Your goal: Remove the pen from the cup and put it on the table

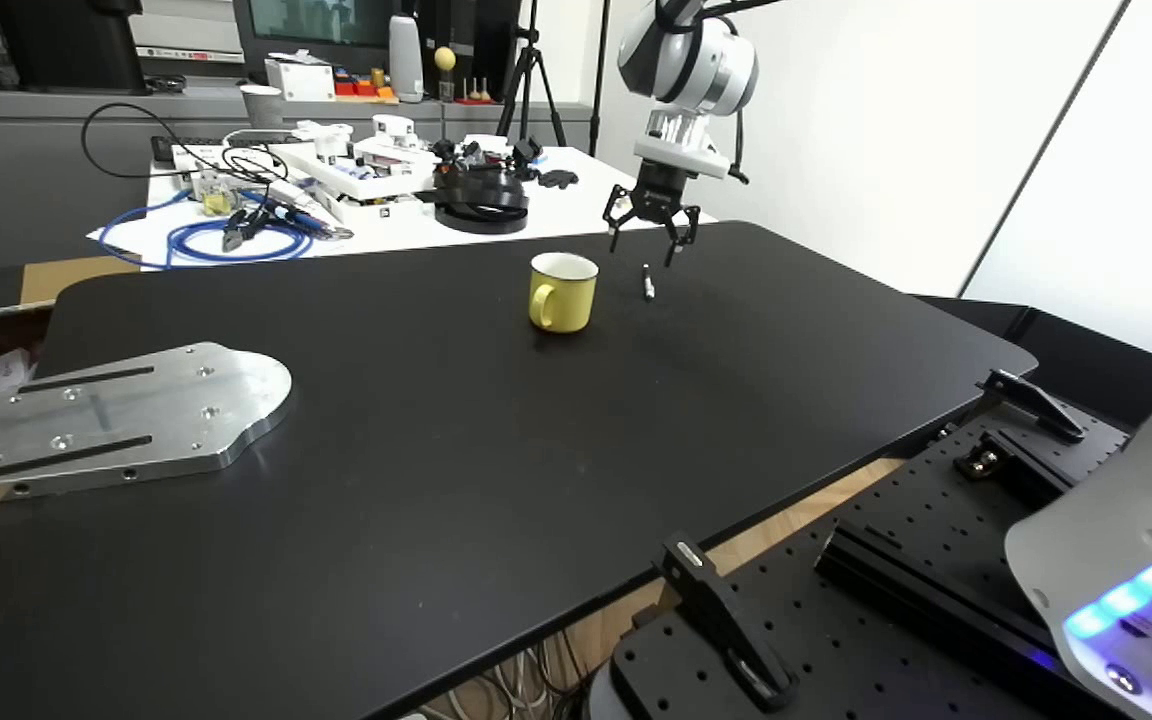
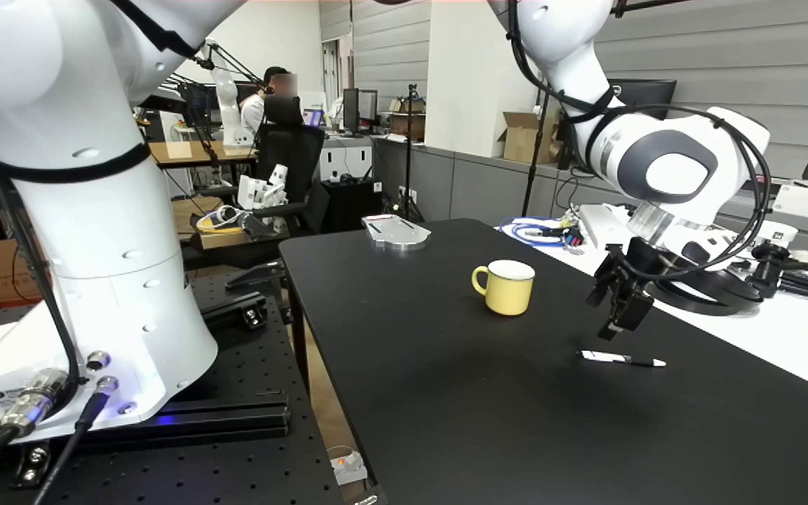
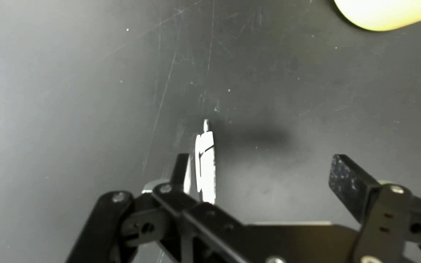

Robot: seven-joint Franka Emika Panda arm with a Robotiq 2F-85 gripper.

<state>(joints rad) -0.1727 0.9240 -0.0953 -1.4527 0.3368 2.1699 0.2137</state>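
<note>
The pen (image 1: 648,288) is slim, white and black, and lies flat on the black table (image 1: 416,480). It also lies on the table (image 2: 460,407) in an exterior view (image 2: 607,357). The yellow cup (image 1: 570,300) stands upright beside it, apart from the pen; it also shows in an exterior view (image 2: 509,291). My gripper (image 1: 641,253) is open and empty, a little above the table near the pen. In the wrist view the pen (image 3: 207,164) shows just inside the left finger of the gripper (image 3: 260,160), its lower part hidden. The cup's edge (image 3: 386,14) shows at upper right.
A silver metal plate (image 1: 136,410) lies at one end of the table, also seen in an exterior view (image 2: 395,230). A white table (image 1: 376,225) with cables and devices stands alongside. The robot's base (image 2: 116,337) stands on a black perforated mount (image 2: 236,463).
</note>
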